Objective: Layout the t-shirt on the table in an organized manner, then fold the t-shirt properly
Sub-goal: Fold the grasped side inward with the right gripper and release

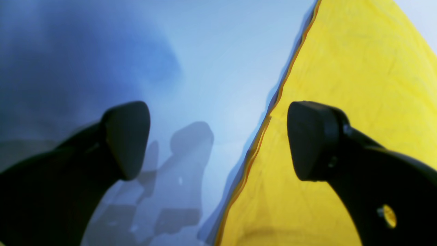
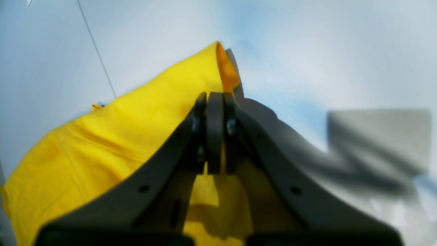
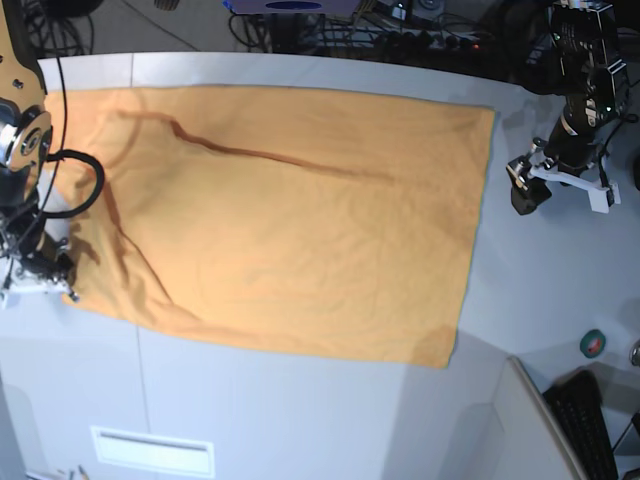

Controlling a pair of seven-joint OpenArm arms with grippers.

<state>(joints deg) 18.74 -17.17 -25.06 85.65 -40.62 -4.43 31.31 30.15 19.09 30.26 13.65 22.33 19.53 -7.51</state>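
at nine o'clock in the base view the right gripper (image 3: 48, 283) sits low on the near-left corner of the t-shirt (image 3: 280, 215). its wrist view shows the jaws pressed together with a raised fold of the yellow cloth (image 2: 136, 130) caught between the fingertips (image 2: 215, 102); a peak of fabric stands up just past them toward twelve o'clock, and a thin dark seam line (image 2: 97, 51) runs across the table (image 2: 307, 51) at eleven o'clock.

the t-shirt is spread flat and wide over the middle of the table (image 3: 300, 420), its long creases running from ten o'clock toward the centre and down toward seven o'clock.

at three o'clock the left gripper (image 3: 525, 190) hovers just beside the shirt's right edge, not touching it. in its wrist view the jaws stand wide apart and hold nothing: one finger (image 1: 128, 136) is over bare table (image 1: 211, 51), the other over the yellow cloth (image 1: 358, 68), with the hem (image 1: 273, 106) passing between them.

a small roll of tape (image 3: 594, 343) lies at four o'clock, with a keyboard (image 3: 585, 420) below it.
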